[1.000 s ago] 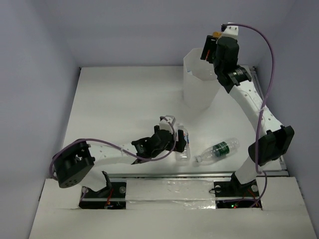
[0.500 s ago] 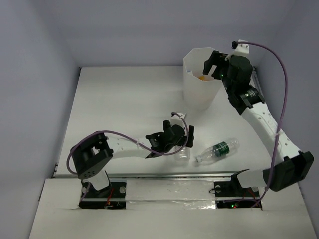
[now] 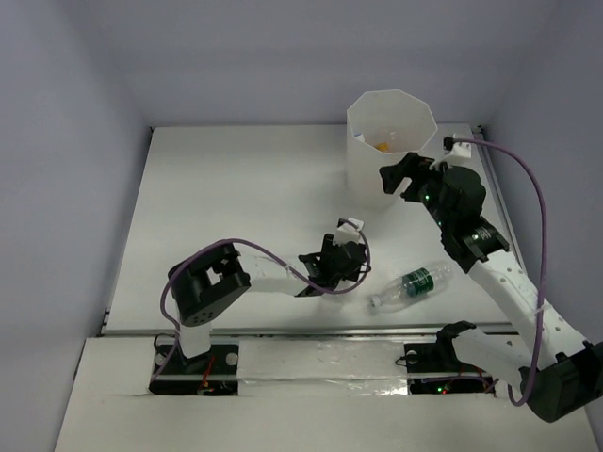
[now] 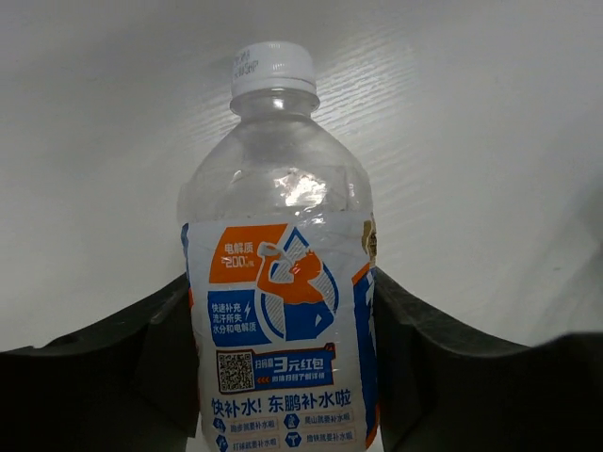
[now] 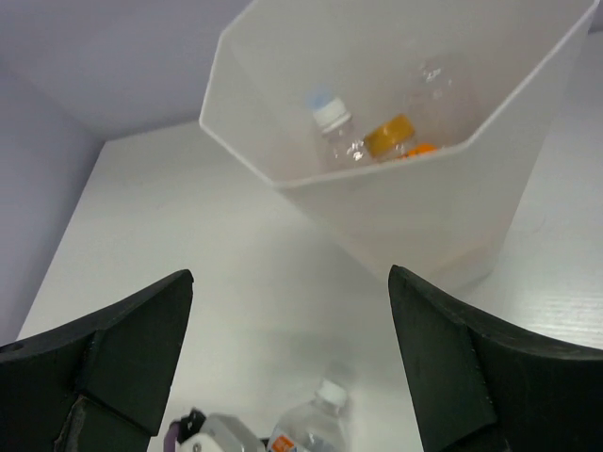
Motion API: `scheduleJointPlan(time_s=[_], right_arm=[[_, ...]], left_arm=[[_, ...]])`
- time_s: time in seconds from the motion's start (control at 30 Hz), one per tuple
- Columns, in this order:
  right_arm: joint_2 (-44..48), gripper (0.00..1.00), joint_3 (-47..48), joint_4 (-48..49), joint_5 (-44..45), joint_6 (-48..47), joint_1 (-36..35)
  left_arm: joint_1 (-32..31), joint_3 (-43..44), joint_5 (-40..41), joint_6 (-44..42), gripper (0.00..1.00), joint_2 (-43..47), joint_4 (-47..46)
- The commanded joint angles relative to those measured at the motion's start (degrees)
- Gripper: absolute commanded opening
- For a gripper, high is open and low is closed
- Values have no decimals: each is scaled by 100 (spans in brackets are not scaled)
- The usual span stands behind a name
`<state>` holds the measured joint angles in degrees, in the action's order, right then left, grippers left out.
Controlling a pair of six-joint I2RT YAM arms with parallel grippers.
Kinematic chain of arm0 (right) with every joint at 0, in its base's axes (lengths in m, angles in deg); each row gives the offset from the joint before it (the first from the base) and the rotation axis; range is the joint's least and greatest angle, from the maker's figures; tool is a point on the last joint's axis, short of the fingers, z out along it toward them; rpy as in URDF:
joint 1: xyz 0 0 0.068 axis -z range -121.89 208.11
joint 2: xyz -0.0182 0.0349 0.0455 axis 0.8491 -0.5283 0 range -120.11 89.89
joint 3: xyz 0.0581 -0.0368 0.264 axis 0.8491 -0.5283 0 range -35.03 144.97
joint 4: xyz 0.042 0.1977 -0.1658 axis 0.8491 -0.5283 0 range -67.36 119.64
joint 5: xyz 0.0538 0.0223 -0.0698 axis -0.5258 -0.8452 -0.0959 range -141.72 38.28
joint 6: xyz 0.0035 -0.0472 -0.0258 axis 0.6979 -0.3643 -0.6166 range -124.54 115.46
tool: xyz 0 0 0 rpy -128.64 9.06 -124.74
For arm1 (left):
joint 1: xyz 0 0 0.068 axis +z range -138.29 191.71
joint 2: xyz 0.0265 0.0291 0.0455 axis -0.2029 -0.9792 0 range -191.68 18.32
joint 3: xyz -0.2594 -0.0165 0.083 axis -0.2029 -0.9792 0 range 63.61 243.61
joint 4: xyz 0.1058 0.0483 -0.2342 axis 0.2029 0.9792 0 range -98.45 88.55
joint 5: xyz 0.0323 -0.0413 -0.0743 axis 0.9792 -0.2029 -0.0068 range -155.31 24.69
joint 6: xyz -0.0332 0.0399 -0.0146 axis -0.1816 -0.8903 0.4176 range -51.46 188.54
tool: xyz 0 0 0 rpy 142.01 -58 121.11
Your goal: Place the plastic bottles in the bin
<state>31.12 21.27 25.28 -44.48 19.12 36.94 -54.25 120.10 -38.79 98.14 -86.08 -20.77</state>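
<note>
Right jaws back from bin (image 3: 367, 169), wide, empty | left jaws grip blue-label bottle (image 4: 278, 311), wrist view only

White left arm (image 3: 270, 277) and right arm (image 3: 505, 279) with black joint housings, black fingers (image 5: 122, 348), looping purple cables (image 3: 545, 221)

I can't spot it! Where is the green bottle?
Top view: the green bottle lies on the table near its front edge, right of the left hand.
</note>
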Motion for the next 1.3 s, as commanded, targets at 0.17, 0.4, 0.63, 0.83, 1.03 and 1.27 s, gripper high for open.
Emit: scheduleJointPlan(time_s=[0.17, 0.4, 0.63, 0.83, 1.03, 1.27], right_arm=[[1094, 87, -1006, 384, -399, 385, -168], [2579, 47, -1542, -126, -522, 473, -168], [2906, 17, -2368, 57, -1398, 763, -168], [3099, 18, -2658, 32, -1779, 631, -221], [3353, 18, -2755, -144, -1972, 587, -221], [3538, 19, -2782, -320, -2359, 499, -274]], left_arm=[[-32, 117, 450, -244, 39, 920, 115], [82, 423, 670, -798, 38, 2432, 63], [732, 1372, -138, -1702, 39, 2856, -1140], [1137, 3330, -1141, -2212, 39, 1752, -1660], [1532, 5888, -1580, -2143, 39, -172, -1335], [1848, 8280, -1651, -1950, 41, -2065, -1448]])
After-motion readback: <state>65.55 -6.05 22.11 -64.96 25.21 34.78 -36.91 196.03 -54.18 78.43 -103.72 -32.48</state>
